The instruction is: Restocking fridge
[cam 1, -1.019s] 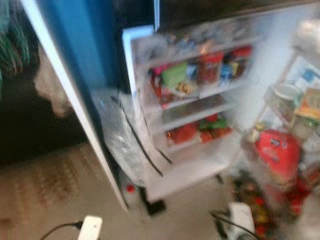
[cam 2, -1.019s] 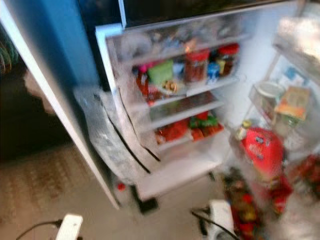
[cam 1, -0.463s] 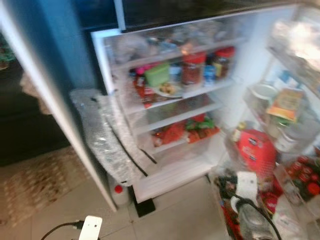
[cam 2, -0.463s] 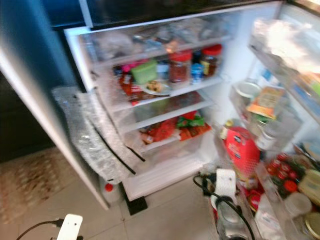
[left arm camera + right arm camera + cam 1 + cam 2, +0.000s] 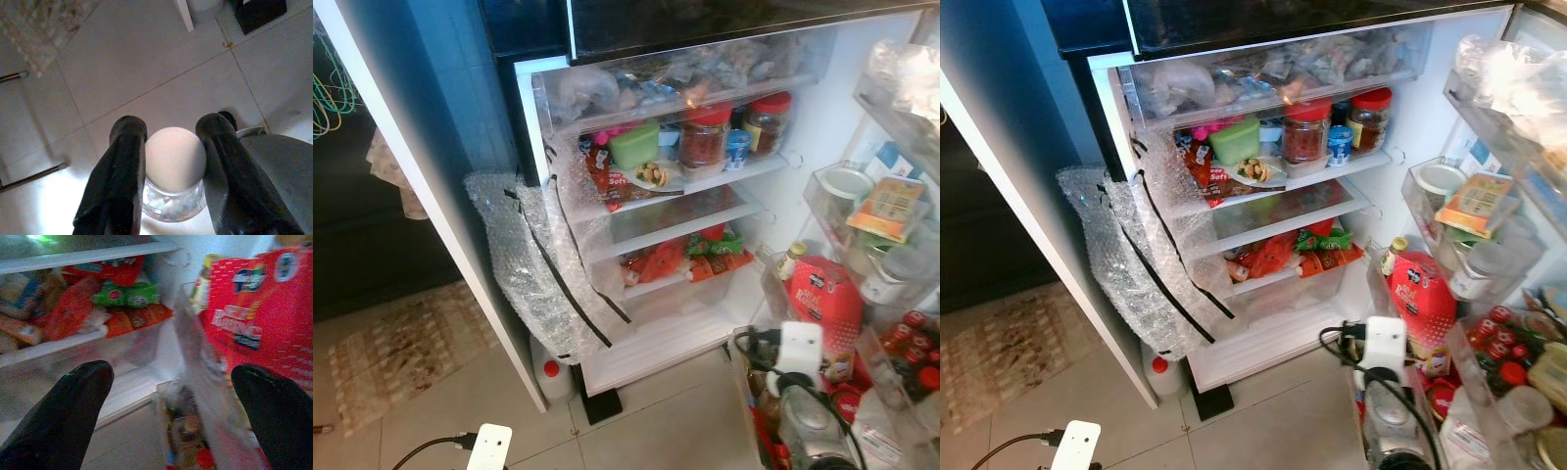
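The fridge (image 5: 783, 117) stands open before me, with red-lidded jars (image 5: 705, 137), a green box (image 5: 634, 145) and a packet of food (image 5: 656, 176) on its shelves. Red and orange packets (image 5: 685, 259) lie on a lower shelf. My left gripper (image 5: 172, 126) hangs low over the floor tiles, shut on a clear bottle with a round white cap (image 5: 174, 156). My right gripper (image 5: 171, 374) is open with nothing between its fingers. It faces the lower shelves and a red bag (image 5: 254, 328) in the door rack. The right wrist (image 5: 798, 348) is low beside that bag (image 5: 824, 308).
Bubble wrap (image 5: 538, 274) hangs off the fridge's left side. The door racks (image 5: 1469, 206) on the right hold tubs, cartons and red-capped bottles (image 5: 1503, 338). A white bottle with a red cap (image 5: 551, 377) stands on the floor, and a rug (image 5: 401, 352) lies at the left.
The view has swung and steadied, so the fridge now looks sharp. My right arm has come up beside the red bag in the door rack. The left arm stays low.
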Robot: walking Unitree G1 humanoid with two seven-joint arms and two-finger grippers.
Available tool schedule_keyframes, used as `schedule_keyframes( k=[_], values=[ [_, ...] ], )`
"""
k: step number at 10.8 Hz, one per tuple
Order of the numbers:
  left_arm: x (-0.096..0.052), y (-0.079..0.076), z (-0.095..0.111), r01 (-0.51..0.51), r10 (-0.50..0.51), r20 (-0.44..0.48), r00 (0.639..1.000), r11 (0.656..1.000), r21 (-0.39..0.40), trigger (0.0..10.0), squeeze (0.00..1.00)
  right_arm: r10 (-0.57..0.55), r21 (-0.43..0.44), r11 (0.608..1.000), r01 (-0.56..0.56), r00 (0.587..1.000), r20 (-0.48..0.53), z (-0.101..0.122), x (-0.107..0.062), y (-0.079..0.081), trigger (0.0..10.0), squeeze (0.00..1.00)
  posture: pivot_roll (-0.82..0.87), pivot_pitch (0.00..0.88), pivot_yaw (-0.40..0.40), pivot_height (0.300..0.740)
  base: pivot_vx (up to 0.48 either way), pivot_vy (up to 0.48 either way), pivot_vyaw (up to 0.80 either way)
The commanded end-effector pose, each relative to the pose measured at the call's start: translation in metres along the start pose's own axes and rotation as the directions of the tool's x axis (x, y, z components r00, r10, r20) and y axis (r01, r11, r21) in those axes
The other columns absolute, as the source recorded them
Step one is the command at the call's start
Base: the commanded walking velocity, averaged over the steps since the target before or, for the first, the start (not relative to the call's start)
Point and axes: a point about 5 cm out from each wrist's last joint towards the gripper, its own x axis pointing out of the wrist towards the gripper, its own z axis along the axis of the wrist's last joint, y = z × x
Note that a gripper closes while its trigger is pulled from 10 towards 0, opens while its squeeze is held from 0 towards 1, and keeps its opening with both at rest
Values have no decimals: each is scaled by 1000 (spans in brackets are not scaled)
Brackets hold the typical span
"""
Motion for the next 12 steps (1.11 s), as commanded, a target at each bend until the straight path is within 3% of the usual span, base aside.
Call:
schedule_keyframes(
  k=[1,12],
  values=[
    [0,1,-2,-6,6,-3,1000,1000,18,10000,0,-12,-21,1000,12,1000,19,4,2,-1,10000,0,-55,17,15,740,0,0,0],
    [-1,2,-6,-4,4,-16,1000,1000,18,10000,0,-148,-54,988,147,989,-15,0,1,-32,10000,0,-55,16,17,740,0,0,0]
  ],
)
